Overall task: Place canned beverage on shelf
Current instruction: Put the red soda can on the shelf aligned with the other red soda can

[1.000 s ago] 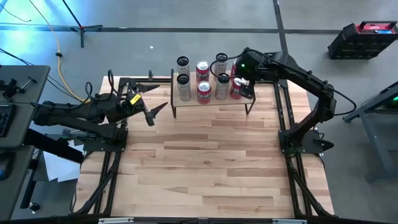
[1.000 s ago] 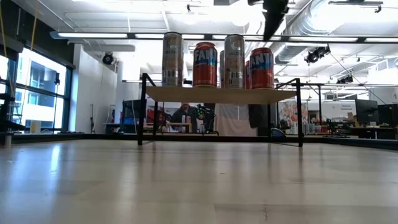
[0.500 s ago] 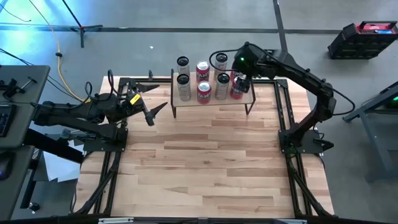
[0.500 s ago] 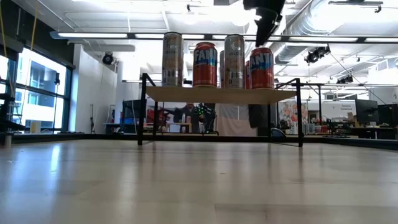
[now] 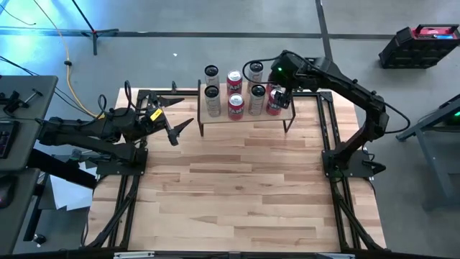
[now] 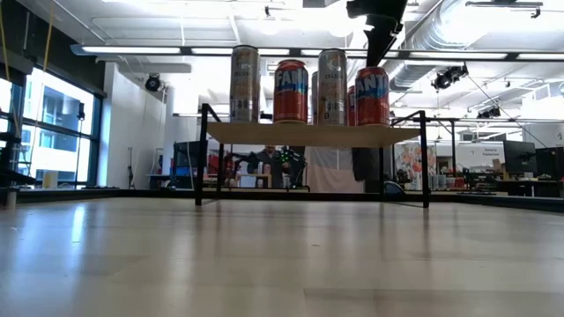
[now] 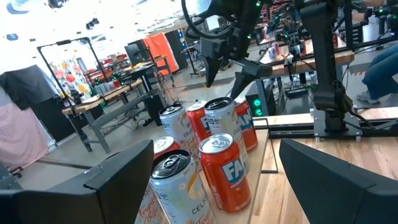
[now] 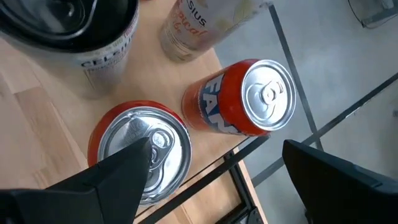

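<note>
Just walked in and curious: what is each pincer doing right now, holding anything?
Left pincer: open, empty, beside the shelf.
Right pincer: open, empty, above the cans.

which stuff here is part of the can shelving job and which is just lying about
Job:
- shelf
- cans on it, red Fanta ones and pale ones
- right gripper, jaws open, above the shelf's right end
- left gripper, open, waiting left of the shelf

Lying about:
- black case on the floor
- yellow cable
</note>
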`<state>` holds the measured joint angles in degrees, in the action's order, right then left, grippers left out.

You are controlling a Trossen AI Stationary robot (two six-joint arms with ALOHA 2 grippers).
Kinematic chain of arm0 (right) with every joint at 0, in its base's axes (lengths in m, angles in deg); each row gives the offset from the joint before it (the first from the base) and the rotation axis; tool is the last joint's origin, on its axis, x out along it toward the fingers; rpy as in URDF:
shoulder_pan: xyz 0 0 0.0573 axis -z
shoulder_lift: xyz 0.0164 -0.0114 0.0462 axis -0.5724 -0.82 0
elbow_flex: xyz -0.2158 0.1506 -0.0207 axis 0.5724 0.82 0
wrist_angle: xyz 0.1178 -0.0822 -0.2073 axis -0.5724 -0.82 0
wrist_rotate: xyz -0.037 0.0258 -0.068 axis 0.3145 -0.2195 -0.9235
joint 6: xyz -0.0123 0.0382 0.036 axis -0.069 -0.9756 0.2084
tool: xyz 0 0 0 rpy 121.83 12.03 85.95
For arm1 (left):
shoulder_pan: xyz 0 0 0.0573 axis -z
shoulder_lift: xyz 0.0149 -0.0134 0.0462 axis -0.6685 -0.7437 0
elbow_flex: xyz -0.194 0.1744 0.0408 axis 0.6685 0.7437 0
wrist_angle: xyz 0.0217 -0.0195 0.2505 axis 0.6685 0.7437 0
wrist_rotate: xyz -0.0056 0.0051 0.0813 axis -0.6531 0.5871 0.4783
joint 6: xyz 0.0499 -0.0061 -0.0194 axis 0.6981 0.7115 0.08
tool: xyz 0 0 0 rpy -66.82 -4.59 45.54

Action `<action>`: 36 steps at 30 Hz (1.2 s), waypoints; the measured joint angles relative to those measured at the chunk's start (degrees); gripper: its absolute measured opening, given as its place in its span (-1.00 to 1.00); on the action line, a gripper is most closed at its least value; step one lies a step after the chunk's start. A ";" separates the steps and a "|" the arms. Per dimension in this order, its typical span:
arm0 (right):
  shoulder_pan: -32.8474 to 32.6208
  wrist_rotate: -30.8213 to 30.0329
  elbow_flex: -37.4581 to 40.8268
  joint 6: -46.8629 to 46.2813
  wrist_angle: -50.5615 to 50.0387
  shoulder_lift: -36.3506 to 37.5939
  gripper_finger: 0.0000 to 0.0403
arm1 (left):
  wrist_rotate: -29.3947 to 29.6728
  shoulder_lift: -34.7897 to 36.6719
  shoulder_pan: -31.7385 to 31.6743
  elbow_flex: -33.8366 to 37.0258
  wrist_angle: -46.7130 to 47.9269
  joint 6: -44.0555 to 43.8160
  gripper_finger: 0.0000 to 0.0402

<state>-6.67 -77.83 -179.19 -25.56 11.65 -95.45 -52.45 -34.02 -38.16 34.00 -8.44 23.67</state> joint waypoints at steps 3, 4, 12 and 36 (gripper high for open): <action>-0.15 -0.31 -0.05 0.06 -0.41 0.10 0.74 | -0.01 0.03 0.00 0.00 -0.02 0.03 0.69; -0.40 -0.32 -0.09 0.14 -0.32 0.15 0.74 | -0.01 0.09 -0.02 0.00 0.02 0.19 0.69; -2.12 1.92 -1.10 0.16 0.88 0.31 0.74 | 0.03 0.13 0.00 0.00 0.04 0.46 0.69; -1.25 -1.63 -1.10 -2.89 -7.72 0.30 0.74 | 0.01 0.13 -0.02 0.00 0.28 0.48 0.69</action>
<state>-7.91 -79.46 -180.30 -28.45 3.93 -95.15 -52.43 -33.89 -38.18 34.00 -8.16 24.15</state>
